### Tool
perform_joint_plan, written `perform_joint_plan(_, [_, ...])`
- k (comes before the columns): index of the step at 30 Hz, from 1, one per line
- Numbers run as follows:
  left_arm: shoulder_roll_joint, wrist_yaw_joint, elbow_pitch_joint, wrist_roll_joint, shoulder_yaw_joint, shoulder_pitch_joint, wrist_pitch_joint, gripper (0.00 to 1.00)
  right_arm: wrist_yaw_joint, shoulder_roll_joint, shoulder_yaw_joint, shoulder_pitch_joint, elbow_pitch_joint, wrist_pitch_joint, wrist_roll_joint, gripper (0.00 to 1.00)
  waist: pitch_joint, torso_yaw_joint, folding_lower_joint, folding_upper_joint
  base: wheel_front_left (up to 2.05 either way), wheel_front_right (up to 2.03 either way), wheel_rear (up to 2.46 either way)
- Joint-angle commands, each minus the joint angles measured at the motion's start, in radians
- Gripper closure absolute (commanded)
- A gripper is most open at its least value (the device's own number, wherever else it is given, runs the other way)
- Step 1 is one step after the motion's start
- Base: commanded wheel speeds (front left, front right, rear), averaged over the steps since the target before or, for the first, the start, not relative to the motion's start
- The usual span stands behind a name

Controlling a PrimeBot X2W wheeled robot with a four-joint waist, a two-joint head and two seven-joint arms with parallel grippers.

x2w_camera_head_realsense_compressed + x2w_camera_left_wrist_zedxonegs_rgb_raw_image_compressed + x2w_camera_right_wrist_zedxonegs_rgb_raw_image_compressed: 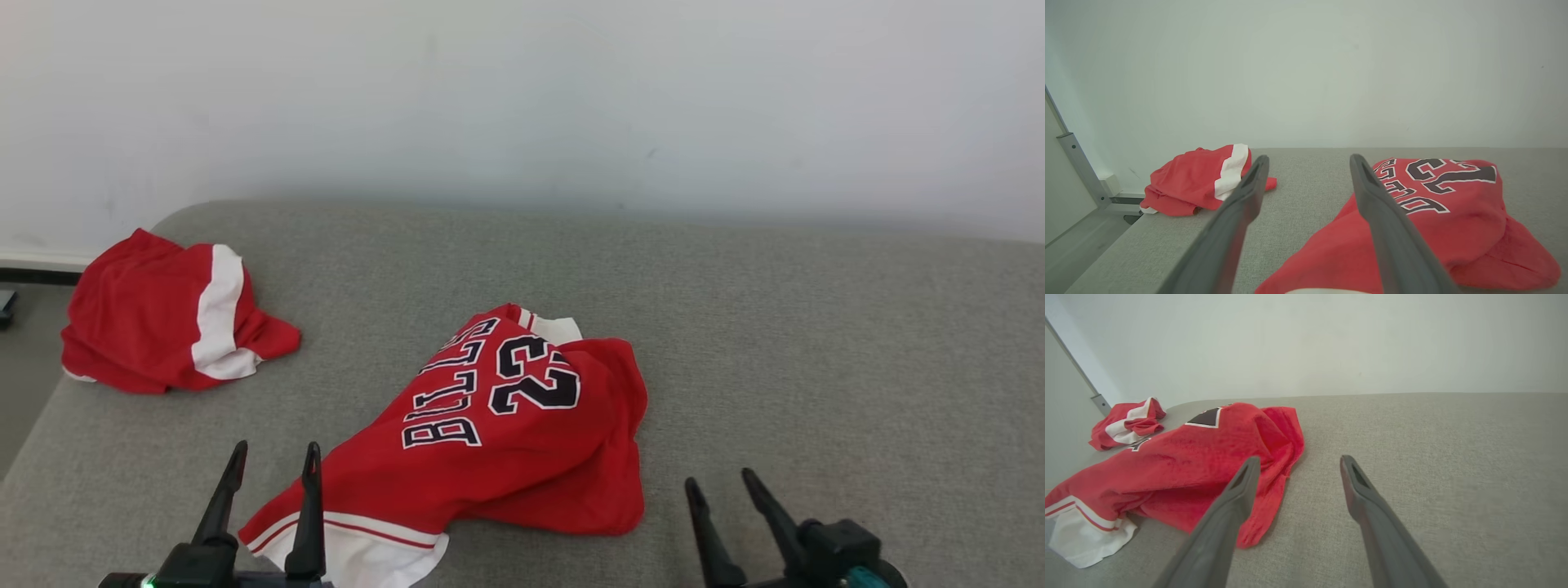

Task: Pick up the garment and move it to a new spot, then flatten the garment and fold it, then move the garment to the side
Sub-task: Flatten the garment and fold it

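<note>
The garment is a crumpled red jersey with dark "BULLS 23" lettering and a white hem, lying on the grey padded surface. It also appears in the left wrist view and the right wrist view. My left gripper stands open at the lower left, its right finger over the jersey's white hem, holding nothing. My right gripper is open at the lower right, just right of the jersey's edge, with nothing between its fingers.
A second red garment with a white stripe lies bunched at the surface's far left corner. A pale wall rises behind. The surface's left edge drops to the floor. Bare grey surface stretches to the right.
</note>
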Motion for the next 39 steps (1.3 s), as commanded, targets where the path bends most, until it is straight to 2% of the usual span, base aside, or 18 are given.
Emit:
perform_joint_plan(1, [-0.010, -0.007, 0.009, 0.011, -0.003, -0.018, -0.004, 0.00, 0.003, -0.002, 0.035, -0.026, 0.036, 0.001, 0.014, 0.00, 0.011, 0.023, 0.0000, -0.0001, 0.00, 0.00, 0.00])
perform_joint_plan(8, [-0.032, -0.025, 0.025, 0.023, -0.006, -0.045, -0.004, 0.00, 0.003, -0.002, 0.130, -0.134, 0.213, -0.008, 0.020, 0.00, 0.049, 0.069, 0.0000, -0.0001, 0.00, 0.00, 0.00])
perform_joint_plan(19, [-0.052, -0.041, 0.045, 0.032, 0.006, -0.075, -0.004, 0.00, 0.003, -0.002, 0.196, -0.253, 0.496, -0.042, 0.081, 0.00, 0.080, 0.107, 0.0000, -0.0001, 0.00, 0.00, 0.00])
perform_joint_plan(20, [-0.053, -0.043, 0.047, 0.033, 0.008, -0.076, -0.004, 0.00, 0.003, -0.002, 0.204, -0.260, 0.514, -0.044, 0.091, 0.58, 0.080, 0.107, 0.0000, -0.0001, 0.00, 0.00, 0.00])
perform_joint_plan(21, [-0.053, -0.044, 0.048, 0.035, 0.010, -0.077, -0.004, 0.00, 0.003, -0.002, 0.211, -0.267, 0.530, -0.046, 0.098, 1.00, 0.080, 0.106, 0.0000, -0.0001, 0.00, 0.00, 0.00])
perform_joint_plan(25, [-0.055, -0.047, 0.051, 0.039, 0.023, -0.075, -0.004, 0.00, 0.003, -0.002, 0.214, -0.298, 0.565, -0.059, 0.134, 1.00, 0.074, 0.097, 0.0000, -0.0001, 0.00, 0.00, 0.00])
perform_joint_plan(28, [-0.054, -0.046, 0.047, 0.040, 0.038, -0.063, -0.004, 0.00, 0.002, -0.003, 0.179, -0.315, 0.562, -0.064, 0.123, 1.00, 0.068, 0.077, 0.0000, -0.0001, 0.00, 0.00, 0.00])
perform_joint_plan(39, [-0.072, -0.047, 0.048, 0.033, 0.063, -0.034, -0.004, 0.00, 0.002, -0.083, -0.100, -0.192, 0.289, -0.062, -0.005, 1.00, 0.059, -0.023, 0.0000, -0.0001, 0.00, 0.00, 0.00])
